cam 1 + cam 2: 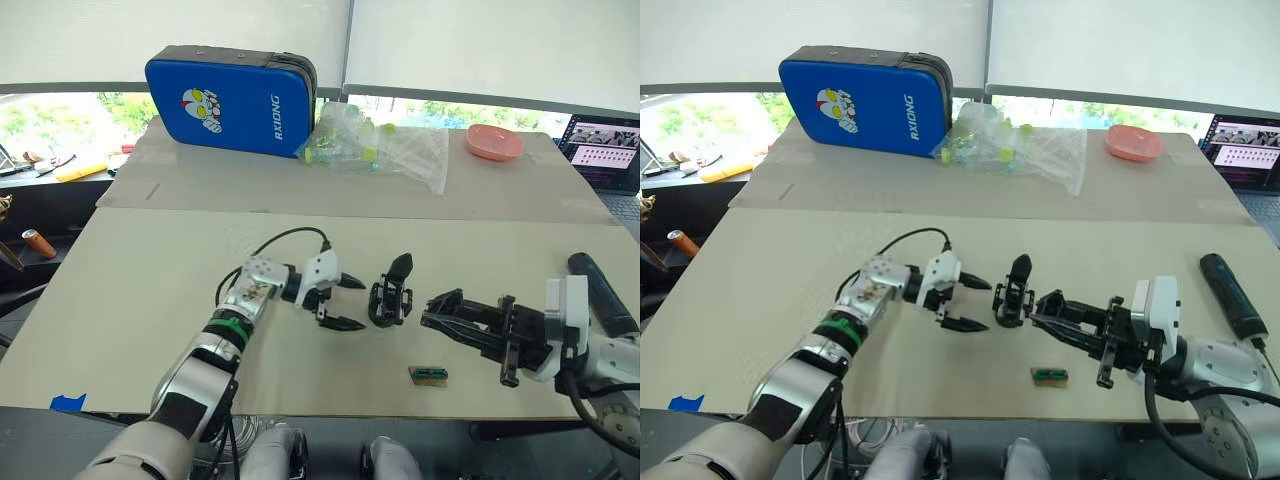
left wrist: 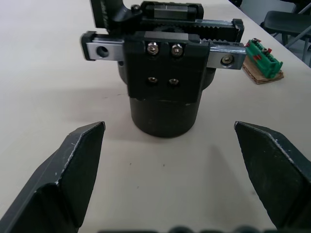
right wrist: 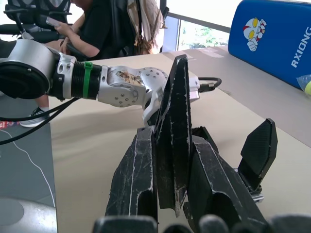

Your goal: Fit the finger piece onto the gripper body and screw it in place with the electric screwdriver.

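over on the left, the left end effector (image 1: 338,303) sits low on the surface (image 1: 150,300), fingers spread wide and empty, aimed straight at the gripper body (image 1: 390,295). from its wrist camera the body's round base and screw-studded bracket stand just ahead, between the two open fingertips but not touching either. moving to the middle, the gripper body stands upright with its one pointed finger sticking up. just beyond it comes the right end effector (image 1: 1055,312), pressed together on the finger piece (image 3: 175,131) (the wrist view shows the tapered black piece pinched upright between the claws), its tip close beside the body. a small green part (image 1: 428,375) lies on the surface in front. far right, the electric screwdriver (image 1: 1232,295) lies untouched near the edge, well apart from the action. so my read: the piece is picked and brought near, but not yet seated on the body; fitting, fetching the driver and screwing all look left to do.
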Tool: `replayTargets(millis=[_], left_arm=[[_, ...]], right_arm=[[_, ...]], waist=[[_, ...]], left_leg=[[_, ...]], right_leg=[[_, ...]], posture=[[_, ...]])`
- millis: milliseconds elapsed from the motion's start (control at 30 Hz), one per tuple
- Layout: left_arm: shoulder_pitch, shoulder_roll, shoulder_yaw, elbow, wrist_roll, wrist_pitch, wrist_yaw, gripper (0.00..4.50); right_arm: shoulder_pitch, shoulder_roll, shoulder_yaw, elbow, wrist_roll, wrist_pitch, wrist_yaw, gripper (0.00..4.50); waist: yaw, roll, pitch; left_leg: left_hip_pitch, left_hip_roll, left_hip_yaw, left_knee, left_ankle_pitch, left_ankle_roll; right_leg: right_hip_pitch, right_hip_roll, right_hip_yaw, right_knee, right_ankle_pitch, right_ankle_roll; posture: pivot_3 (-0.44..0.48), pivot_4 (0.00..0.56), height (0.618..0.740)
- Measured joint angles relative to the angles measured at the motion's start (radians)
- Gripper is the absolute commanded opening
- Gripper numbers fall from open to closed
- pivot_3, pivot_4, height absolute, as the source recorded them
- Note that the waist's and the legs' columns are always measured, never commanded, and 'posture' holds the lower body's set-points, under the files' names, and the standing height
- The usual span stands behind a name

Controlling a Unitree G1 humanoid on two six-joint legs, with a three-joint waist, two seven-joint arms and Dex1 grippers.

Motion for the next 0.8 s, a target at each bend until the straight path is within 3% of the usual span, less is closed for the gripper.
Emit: replayTargets(millis=[267, 600, 700, 800], left_arm=[[0.013, -0.074, -0.002, -0.002, 0.018, 0.040, 0.071, 4.50], [0.016, -0.088, -0.003, 0.026, 0.041, 0.024, 0.099, 4.50], [0.011, -0.093, -0.003, 0.036, 0.041, 0.020, 0.098, 3.81], [0.006, -0.098, -0.002, 0.047, 0.042, 0.016, 0.105, 2.56]], right_arm=[[0.024, 0.017, 0.004, 0.000, -0.012, -0.009, -0.004, 0.44], [0.041, 0.020, 0.004, -0.011, -0.021, -0.010, -0.011, 0.44], [0.042, 0.020, 0.004, -0.014, -0.021, -0.010, -0.014, 0.44], [0.042, 0.020, 0.004, -0.014, -0.021, -0.010, -0.019, 0.44]], waist=[[0.001, 0.000, 0.000], [0.002, 0.000, 0.000], [0.002, 0.000, 0.000], [0.003, 0.000, 0.000]], left_leg=[[0.000, 0.000, 0.000, 0.000, 0.000, 0.000], [0.000, 0.000, 0.000, 0.000, 0.000, 0.000], [0.000, 0.000, 0.000, 0.000, 0.000, 0.000], [0.000, -0.001, 0.000, 0.000, 0.000, 0.000]], right_leg=[[0.000, 0.000, 0.000, 0.000, 0.000, 0.000], [0.000, -0.001, -0.001, 0.000, 0.000, 0.000], [0.000, -0.004, -0.001, 0.000, 0.000, 0.000], [0.000, -0.004, -0.002, 0.000, 0.000, 0.000]], posture=[[0.000, 0.150, 0.740], [0.000, 0.150, 0.740], [0.000, 0.150, 0.740], [0.000, 0.150, 0.740]])
